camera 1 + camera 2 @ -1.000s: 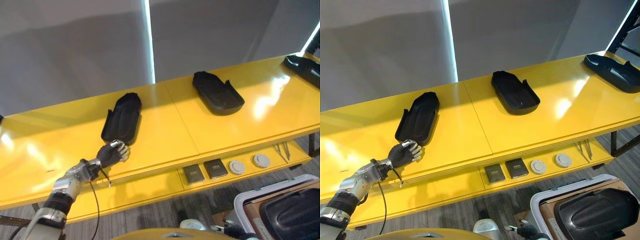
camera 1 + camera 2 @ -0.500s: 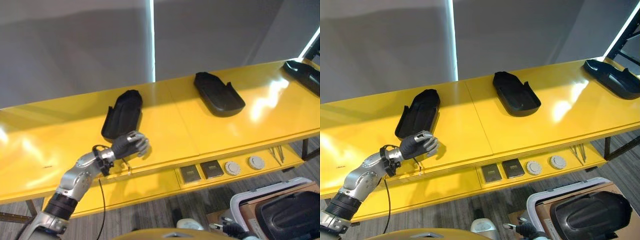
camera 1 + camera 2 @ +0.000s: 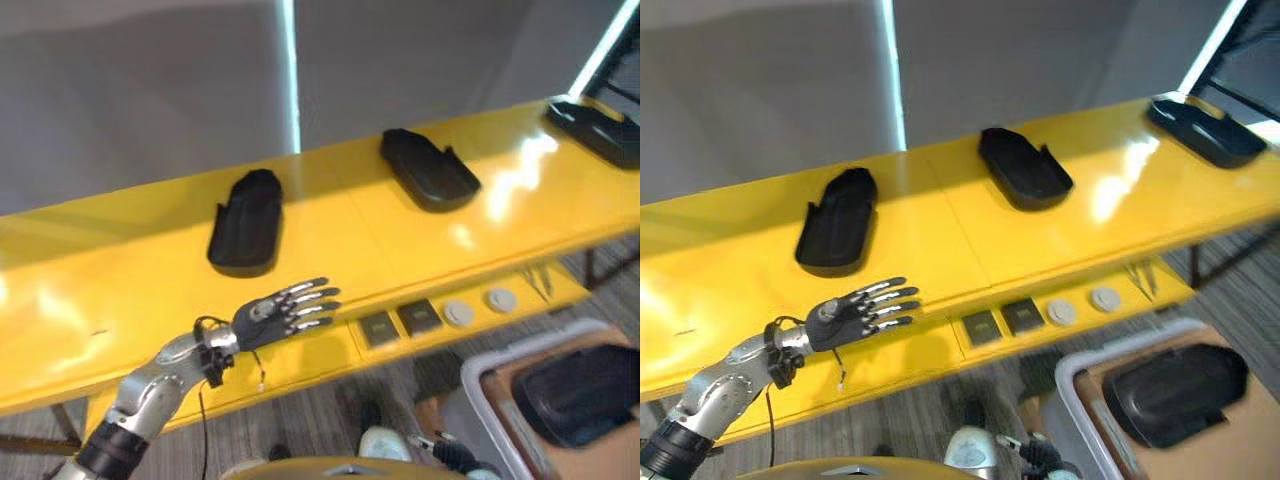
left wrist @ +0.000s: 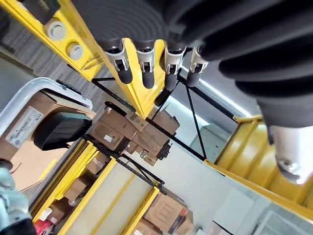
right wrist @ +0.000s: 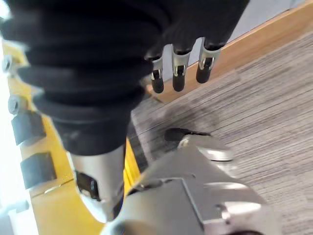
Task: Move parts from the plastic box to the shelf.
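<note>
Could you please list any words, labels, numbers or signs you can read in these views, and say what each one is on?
None can be read.
White label on the cardboard sheet in the plastic box: print too small to read.
Cardboard cartons on the far rack: labels too blurred.
Black parts on the yellow shelf: no print visible.

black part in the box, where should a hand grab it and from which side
Probably by a long edge, from above. The part lies flat in the box with its hollow side up, about level with the box rim. The left hand, fingers straight, hangs before the shelf; the right hand is lower.
</note>
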